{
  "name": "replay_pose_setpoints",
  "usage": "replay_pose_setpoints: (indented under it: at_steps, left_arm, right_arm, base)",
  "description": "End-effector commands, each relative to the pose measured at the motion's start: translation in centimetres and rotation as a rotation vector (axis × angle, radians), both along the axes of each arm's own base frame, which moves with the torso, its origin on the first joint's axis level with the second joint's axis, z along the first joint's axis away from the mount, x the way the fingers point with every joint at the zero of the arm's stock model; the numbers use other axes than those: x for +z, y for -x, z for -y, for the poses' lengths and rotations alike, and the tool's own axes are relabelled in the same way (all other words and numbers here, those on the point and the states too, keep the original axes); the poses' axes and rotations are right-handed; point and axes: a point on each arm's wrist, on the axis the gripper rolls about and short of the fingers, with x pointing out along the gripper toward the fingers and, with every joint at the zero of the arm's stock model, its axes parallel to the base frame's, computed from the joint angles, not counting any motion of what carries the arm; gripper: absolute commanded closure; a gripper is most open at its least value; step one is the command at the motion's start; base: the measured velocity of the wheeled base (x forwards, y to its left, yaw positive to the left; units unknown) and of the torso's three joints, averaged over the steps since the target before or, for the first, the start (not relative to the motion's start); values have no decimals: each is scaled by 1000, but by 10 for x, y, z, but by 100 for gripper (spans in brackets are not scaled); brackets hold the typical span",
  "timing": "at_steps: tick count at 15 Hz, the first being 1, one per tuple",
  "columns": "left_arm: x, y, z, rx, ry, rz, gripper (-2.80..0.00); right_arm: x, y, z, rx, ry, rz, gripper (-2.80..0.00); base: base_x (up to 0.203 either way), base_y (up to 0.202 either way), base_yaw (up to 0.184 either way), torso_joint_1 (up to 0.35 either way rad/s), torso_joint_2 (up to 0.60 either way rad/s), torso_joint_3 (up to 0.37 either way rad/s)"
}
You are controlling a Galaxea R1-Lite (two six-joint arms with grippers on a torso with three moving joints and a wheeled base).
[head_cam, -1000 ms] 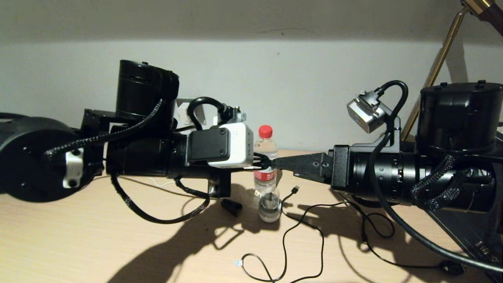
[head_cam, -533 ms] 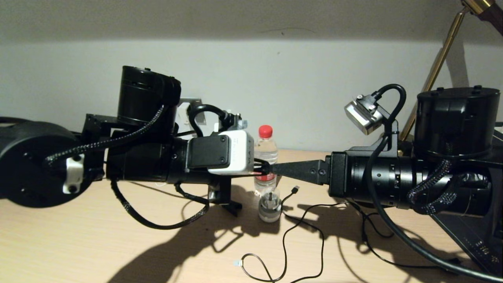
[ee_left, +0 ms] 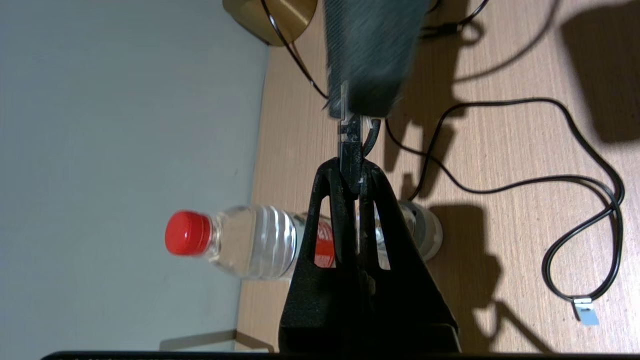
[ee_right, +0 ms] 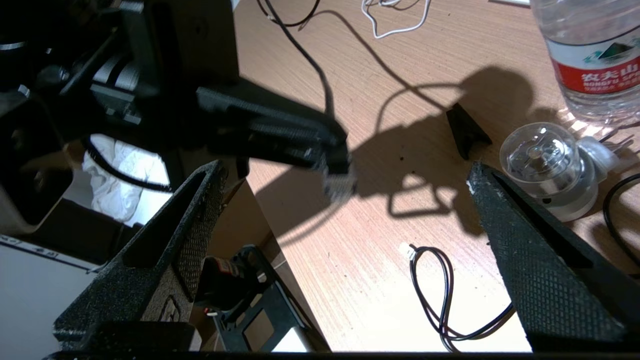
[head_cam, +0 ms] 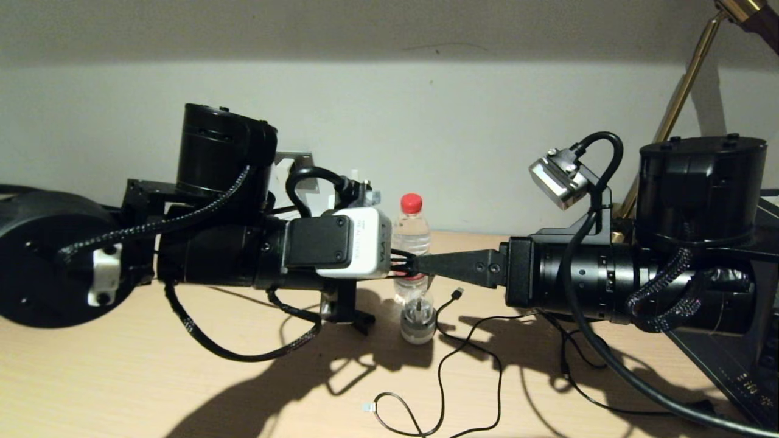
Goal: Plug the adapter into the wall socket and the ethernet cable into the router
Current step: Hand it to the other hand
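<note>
**Black grippers tip to tip above the desk**

Black and pinched together, the fingers of the left gripper (ee_left: 351,172) are clamped on a small dark piece (ee_left: 348,137) that I cannot identify. The right gripper (ee_right: 347,172) is spread wide, one finger on either side of the left gripper's tip without touching it.

Both arms lie stretched out level over the desk (head_cam: 122,377), the left reaching in from the left and the right from the right. Their grippers meet in the middle, just in front of the water bottle (head_cam: 411,231).

A thin black cable (head_cam: 438,389) lies loose on the desk in a loop. Its small pale tag sits at the near edge, well apart from both grippers. A corner of the grey wall socket (head_cam: 298,161) shows on the far wall behind the left arm.

The bottle stands upright at the far side of the desk with its red cap on and clear contents. A clear bulb-shaped object (head_cam: 418,316) rests just in front of it.
</note>
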Motion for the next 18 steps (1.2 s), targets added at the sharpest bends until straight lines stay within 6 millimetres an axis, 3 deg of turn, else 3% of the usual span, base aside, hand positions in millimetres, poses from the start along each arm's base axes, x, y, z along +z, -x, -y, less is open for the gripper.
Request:
replay_pose_setpoints:
  at_steps: [1, 6, 7, 8, 18]
  left_arm:
    - [1, 4, 3, -19, 8, 16, 0]
    - [0, 5, 4, -25, 11, 17, 0]
    - [-1, 6, 5, -30, 9, 15, 0]
    - [-2, 6, 5, -30, 8, 14, 0]
    - [-2, 8, 9, -43, 14, 18, 0]
  right_arm:
    - [2, 0, 0, 1, -7, 2, -280]
    - [1, 1, -2, 7, -7, 1, -280]
    - [2, 1, -2, 7, -8, 2, -21]
    - [2, 1, -2, 7, -8, 2, 0]
    - [2, 2, -4, 15, -8, 0, 0]
  base:
    - [0, 0, 0, 0, 0, 0]
    - [0, 0, 0, 0, 0, 0]
    - [0, 0, 0, 0, 0, 0]
    - [0, 0, 0, 0, 0, 0]
    - [0, 0, 0, 0, 0, 0]
